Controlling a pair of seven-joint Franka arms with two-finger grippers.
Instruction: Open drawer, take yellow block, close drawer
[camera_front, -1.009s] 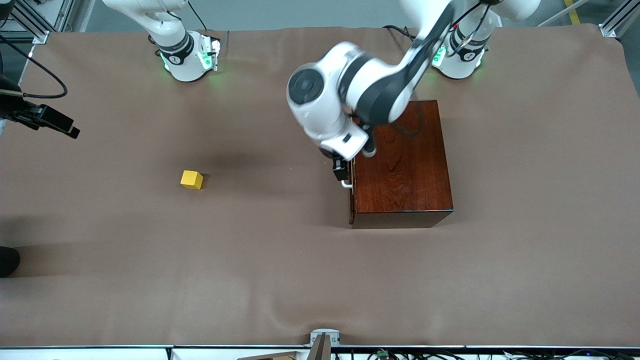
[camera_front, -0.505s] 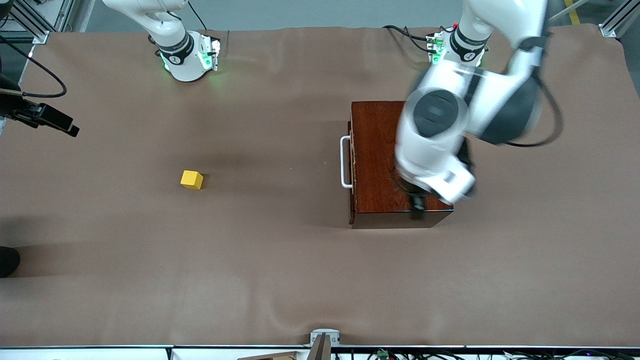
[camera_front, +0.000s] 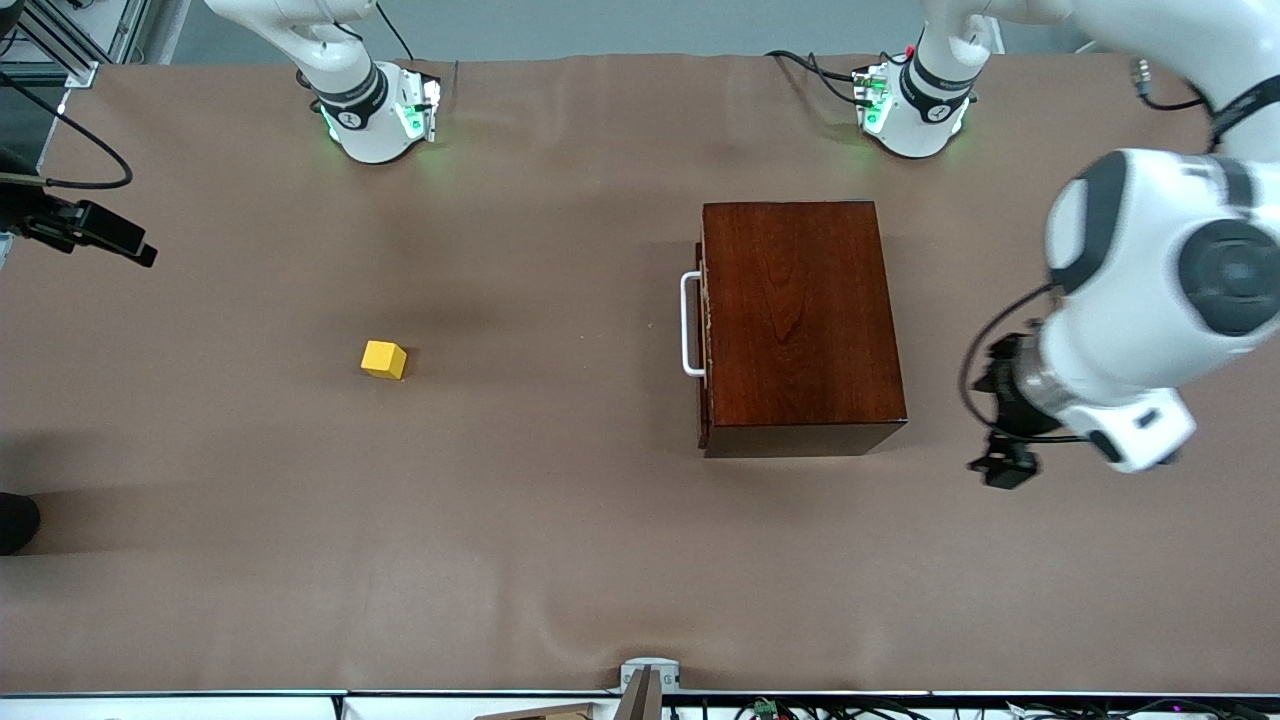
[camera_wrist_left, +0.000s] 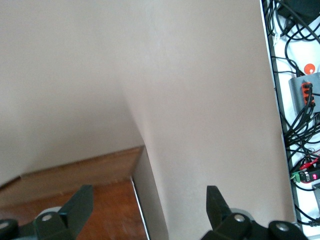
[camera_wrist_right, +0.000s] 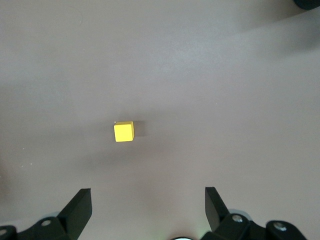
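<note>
Both grippers, left (camera_wrist_left: 147, 207) and right (camera_wrist_right: 147, 207), are hanging spread and empty; yellow block (camera_front: 384, 359), mid-table, is looking light, rigid — pinch flat sides.

Yellow block (camera_front: 384, 359), reddish-brown drawer (camera_front: 704, 330)

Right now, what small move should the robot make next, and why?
Probably just park the left end effector, open over the table beside the wooden box: the drawer looks shut and the yellow block already lies out on the table. The right end effector hangs open above that block; lifting it would be the only other sensible move.
</note>
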